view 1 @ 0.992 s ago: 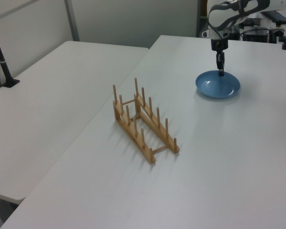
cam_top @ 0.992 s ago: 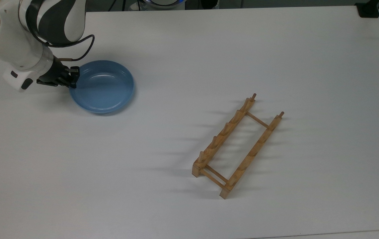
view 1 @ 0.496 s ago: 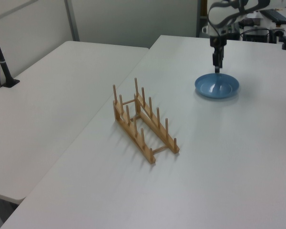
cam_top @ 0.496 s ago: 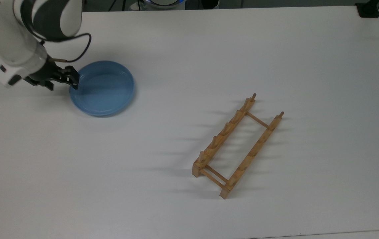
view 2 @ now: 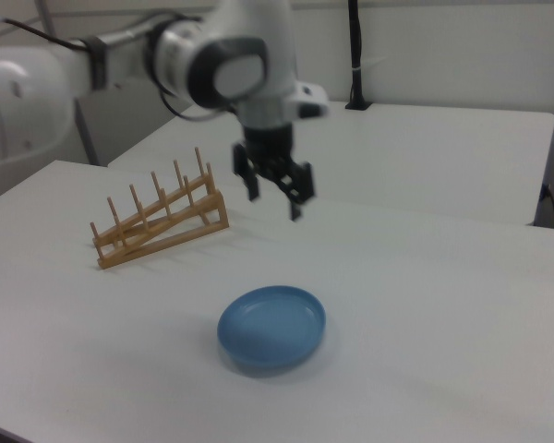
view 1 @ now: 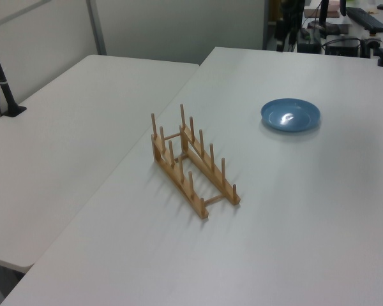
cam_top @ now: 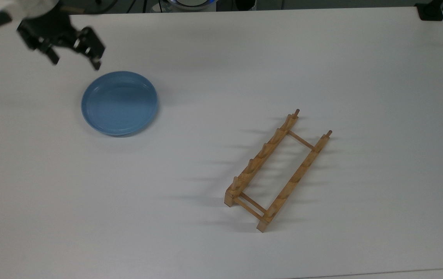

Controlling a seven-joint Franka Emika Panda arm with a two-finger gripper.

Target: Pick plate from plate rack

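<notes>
In the top view, the plate [cam_top: 119, 102] is being shown flat on the white table [cam_top: 221, 240], well apart from the plate rack [cam_top: 278, 171]. The gripper [cam_top: 75, 59] is being held above the plate's upper-left side, fingers spread wide, nothing grasped.

In the left view, the rack [view 1: 193, 160] is standing bare of plates, and the plate [view 1: 291, 115] is lying beyond it.

In the right view, the gripper [view 2: 274, 195] is hanging open above the plate [view 2: 271, 328], clear of it. The pick is judged not yet done; a grasp is being called for.
</notes>
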